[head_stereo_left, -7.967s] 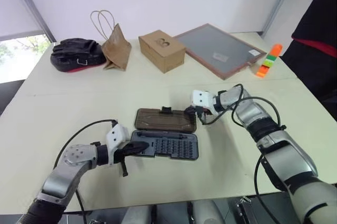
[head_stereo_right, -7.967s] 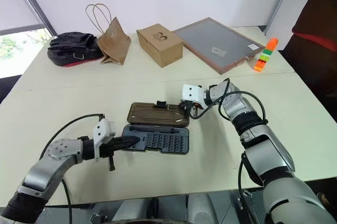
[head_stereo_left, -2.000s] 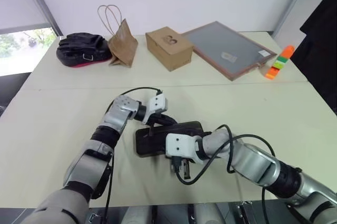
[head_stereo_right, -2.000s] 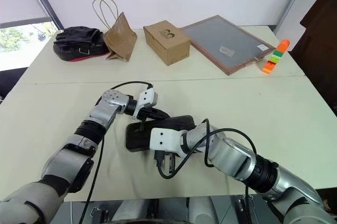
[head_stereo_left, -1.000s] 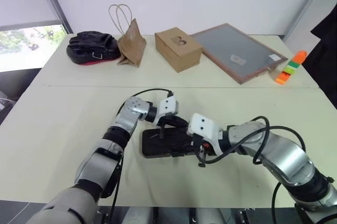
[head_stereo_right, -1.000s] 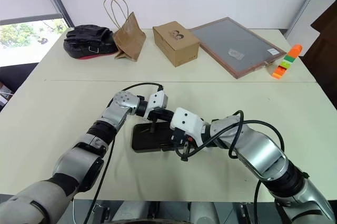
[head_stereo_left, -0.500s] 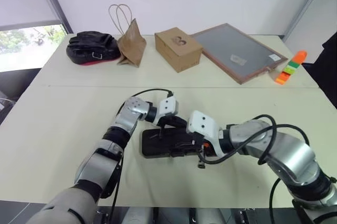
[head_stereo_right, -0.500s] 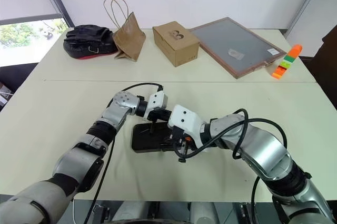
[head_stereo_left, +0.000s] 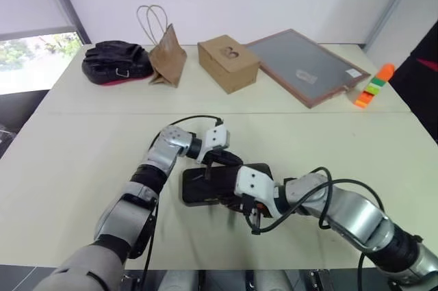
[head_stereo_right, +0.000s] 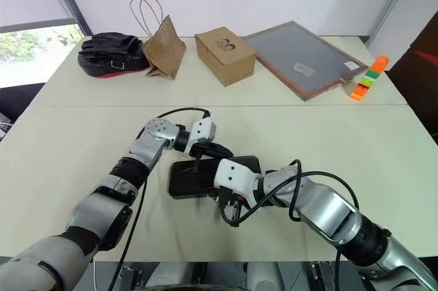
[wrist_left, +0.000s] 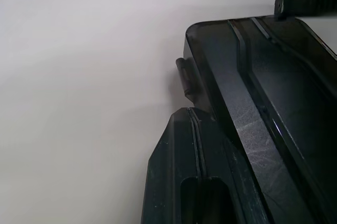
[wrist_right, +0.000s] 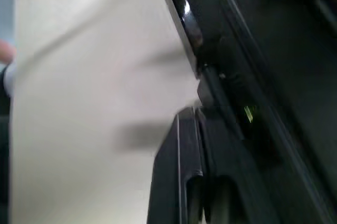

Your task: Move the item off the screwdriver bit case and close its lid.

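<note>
While both arms reach in over the pale counter [head_stereo_left: 68,161], the screwdriver bit case [head_stereo_left: 205,185] lies flat between the two pincers with the lid [head_stereo_right: 195,176] folded down over the tray, so that the case reads as one dark slab. The left pincer [head_stereo_left: 229,159] has its black fingers pressed together and rests at the far edge of the case, at or just above the lid; contact cannot be confirmed from the head views. In the left wrist view the closed fingers [wrist_left: 195,182] lie alongside the case's rounded corner, beside a small tab on the case's edge. The right pincer [head_stereo_right: 229,214] is also pressed together, holds nothing, and points down at the near long edge of the case, just beside it; in the right wrist view the fingers [wrist_right: 195,182] sit against the dark rim of the case.

Well beyond the left pincer, along the far side of the counter, stand a black bag [head_stereo_left: 116,61], a brown paper bag with handles [head_stereo_left: 168,58], a cardboard box [head_stereo_left: 228,63] and a wood-framed grey board [head_stereo_left: 304,65]. Far out past the right pincer, near the counter's edge, lies a stack of orange and green blocks [head_stereo_left: 373,87].
</note>
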You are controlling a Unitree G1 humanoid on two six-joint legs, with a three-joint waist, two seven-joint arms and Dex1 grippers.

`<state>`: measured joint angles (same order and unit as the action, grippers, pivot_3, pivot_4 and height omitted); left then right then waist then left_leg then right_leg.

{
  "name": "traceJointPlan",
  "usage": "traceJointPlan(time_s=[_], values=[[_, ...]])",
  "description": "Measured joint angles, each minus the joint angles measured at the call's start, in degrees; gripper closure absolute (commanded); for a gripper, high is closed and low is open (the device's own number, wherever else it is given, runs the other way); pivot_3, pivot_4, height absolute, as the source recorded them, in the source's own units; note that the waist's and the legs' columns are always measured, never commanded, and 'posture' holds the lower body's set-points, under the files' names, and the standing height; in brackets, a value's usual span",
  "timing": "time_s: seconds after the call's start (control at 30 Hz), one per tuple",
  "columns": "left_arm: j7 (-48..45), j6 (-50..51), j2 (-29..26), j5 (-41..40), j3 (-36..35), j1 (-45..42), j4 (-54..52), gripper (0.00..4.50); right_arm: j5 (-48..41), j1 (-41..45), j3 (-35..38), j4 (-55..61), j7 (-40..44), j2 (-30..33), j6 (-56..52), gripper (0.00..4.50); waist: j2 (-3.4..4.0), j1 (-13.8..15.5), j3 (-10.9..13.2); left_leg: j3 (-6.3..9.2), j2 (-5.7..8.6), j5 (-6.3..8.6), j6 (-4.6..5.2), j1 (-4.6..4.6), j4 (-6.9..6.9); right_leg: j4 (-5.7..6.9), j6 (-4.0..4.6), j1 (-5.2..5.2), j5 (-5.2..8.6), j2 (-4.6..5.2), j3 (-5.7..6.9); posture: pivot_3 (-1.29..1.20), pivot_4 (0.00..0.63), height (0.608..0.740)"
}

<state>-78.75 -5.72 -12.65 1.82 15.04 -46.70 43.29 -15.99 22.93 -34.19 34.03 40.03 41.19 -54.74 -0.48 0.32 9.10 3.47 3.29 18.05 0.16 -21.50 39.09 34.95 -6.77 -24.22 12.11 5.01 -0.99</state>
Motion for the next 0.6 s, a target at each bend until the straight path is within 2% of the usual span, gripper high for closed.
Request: traceJointPlan(time_s=[0.13,0.37,0.6], values=[[-0.1,2.2,-1.2,0.1,0.0,0.8,-1.7,4.50,4.1,1.1,-3.4,-0.4,-0.5,-0.3,2.7,4.45,-0.03,-1.2,0.0,0.03,-0.07,0.00,0.00,0.08,0.00,0.08,0.00,0.02,0.00,-0.08,0.01,0.00,0.150,0.740],[-0.4,6.5,-2.5,0.8,0.0,2.6,-6.2,4.50,5.7,1.8,-3.9,-0.4,-0.6,-3.0,0.7,4.45,-0.04,-1.6,0.0,0.03,-0.28,0.00,0.00,0.15,-0.03,0.12,0.04,0.00,-0.01,-0.34,-0.05,0.00,0.150,0.740],[-0.4,8.8,-3.9,1.5,-0.1,3.6,-8.5,4.50,5.1,0.9,-0.8,0.5,-4.4,-13.1,-12.5,4.45,-0.14,-2.5,-0.1,0.07,-0.71,0.00,0.00,0.25,-0.13,0.26,0.49,-0.04,0.01,-0.72,0.00,0.00,0.150,0.740]])
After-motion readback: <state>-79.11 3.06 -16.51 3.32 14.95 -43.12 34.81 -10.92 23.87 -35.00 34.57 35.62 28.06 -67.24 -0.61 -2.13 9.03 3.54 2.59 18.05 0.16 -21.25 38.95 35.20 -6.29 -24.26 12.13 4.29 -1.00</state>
